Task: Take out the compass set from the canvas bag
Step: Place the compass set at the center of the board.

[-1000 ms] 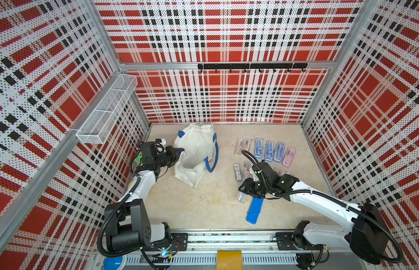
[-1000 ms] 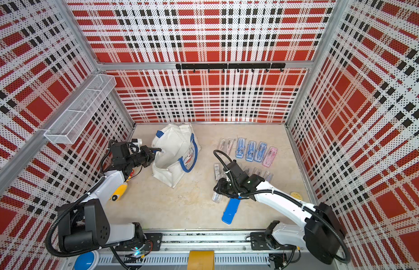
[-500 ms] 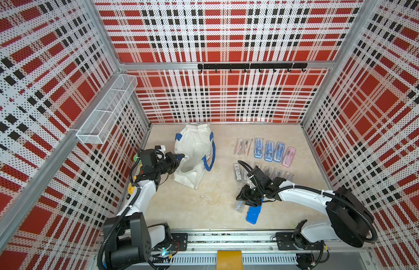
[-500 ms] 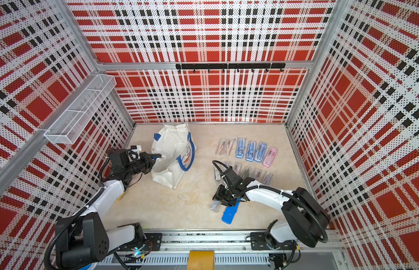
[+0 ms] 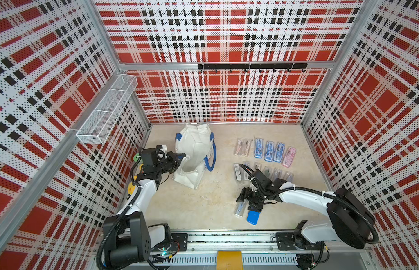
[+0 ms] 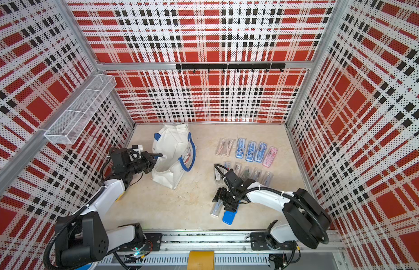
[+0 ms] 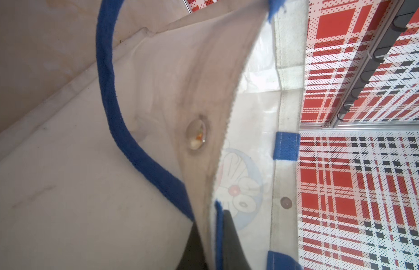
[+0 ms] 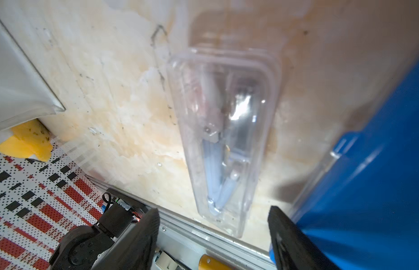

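Right wrist view: compass set (image 8: 223, 140) lies in a clear case, long axis running out from open right tool (image 8: 213, 210).
Left tool (image 5: 181, 155): pinching canvas bag (image 5: 194, 145) rim.

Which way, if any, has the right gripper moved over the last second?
Yes. The right gripper has moved toward the front rail, away from the pink case, and is open above a clear case.

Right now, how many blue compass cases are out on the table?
4 blue cases: three side by side in the far row, one by the right gripper. The canvas bag may hide more.
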Controlling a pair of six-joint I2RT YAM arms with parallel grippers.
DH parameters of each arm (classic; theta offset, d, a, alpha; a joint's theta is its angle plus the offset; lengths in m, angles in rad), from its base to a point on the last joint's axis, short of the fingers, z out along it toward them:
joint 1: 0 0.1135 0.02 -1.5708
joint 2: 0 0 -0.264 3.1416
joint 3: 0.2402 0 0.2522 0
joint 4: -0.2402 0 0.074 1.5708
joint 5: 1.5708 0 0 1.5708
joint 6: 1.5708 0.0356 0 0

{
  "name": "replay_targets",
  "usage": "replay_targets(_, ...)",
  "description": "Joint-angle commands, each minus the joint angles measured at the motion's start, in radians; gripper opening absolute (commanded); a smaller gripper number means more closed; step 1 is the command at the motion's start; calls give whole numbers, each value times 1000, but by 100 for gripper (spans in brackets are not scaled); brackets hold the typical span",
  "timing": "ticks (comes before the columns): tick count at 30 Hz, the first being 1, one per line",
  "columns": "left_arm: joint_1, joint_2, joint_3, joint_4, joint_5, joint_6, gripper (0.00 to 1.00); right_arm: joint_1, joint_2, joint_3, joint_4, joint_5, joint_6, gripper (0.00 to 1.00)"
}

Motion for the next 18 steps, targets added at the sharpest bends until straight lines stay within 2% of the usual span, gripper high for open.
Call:
replay_targets(1, -18, 17, 21, -27, 0, 2, 0, 5, -67, 81, -89, 53, -34, 76)
replay_targets(5, -28, 21, 38, -40, 1, 12, 0, 4, -125, 260, -207, 160, -162, 71)
replay_targets(8, -37, 17, 51, -72, -7, 32, 0, 5, -96, 438, -223, 197, -273, 69)
replay_targets(12, -46, 10, 68, -119, -26, 63, 0, 5, 56, 706, -271, 207, -391, 68)
replay_targets(18, -62, 17, 74, -152, -36, 84, 0, -1, 292, 996, -279, 188, -420, 70)
